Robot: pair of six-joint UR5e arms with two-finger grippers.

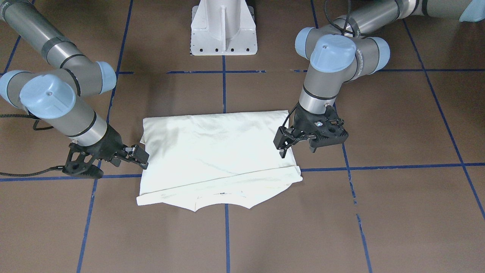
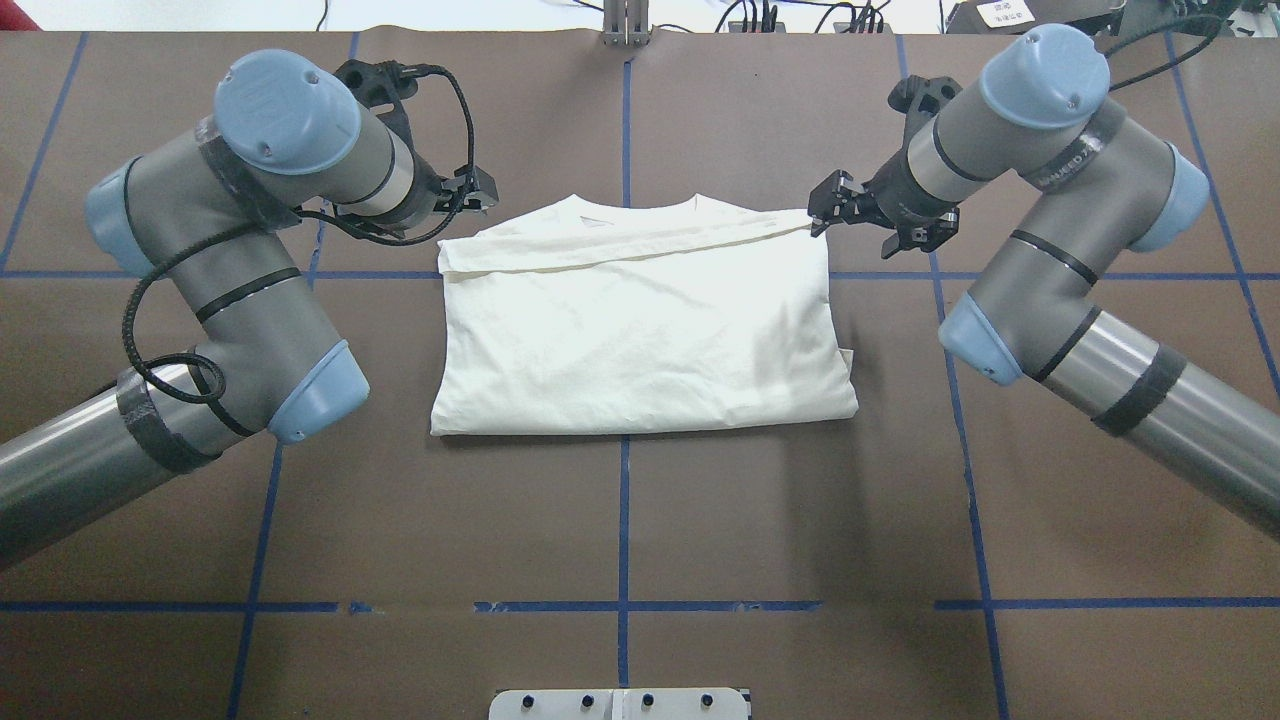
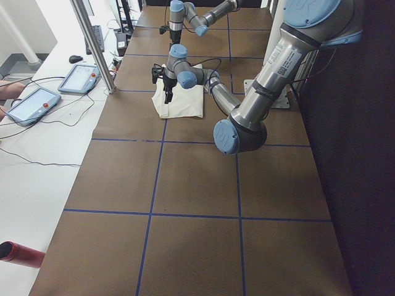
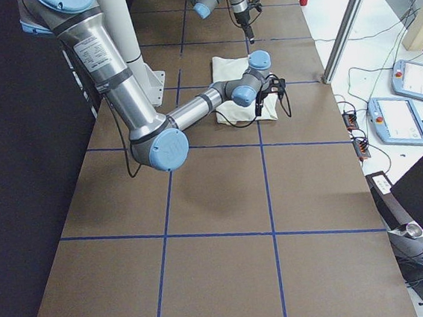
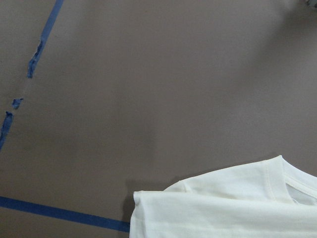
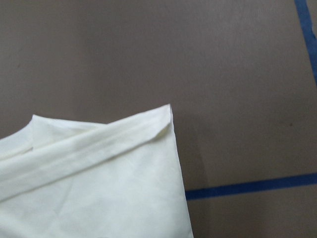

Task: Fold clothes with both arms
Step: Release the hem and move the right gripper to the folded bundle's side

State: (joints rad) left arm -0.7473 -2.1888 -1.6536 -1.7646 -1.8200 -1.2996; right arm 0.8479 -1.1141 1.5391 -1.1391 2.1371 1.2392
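Shirt (image 2: 640, 340): one soft cream rectangle, folded, on the brown surface (image 2: 620, 520). Left arm (image 2: 250, 290) and right arm (image 2: 1040, 250), two grey tubes, jaws spread beside its corners.

Shirt (image 2: 640, 320) lay flat mid-bench (image 2: 640, 520), out in front of the base (image 1: 223, 30). My left claw (image 2: 478, 190) sat just off its far left corner, right claw (image 2: 825, 212) at the far right one.

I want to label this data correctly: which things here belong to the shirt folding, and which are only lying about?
For the job: shirt, left gripper, right gripper.
Lying about: white pedestal base, teach pendants on the side desk, red cylinder.
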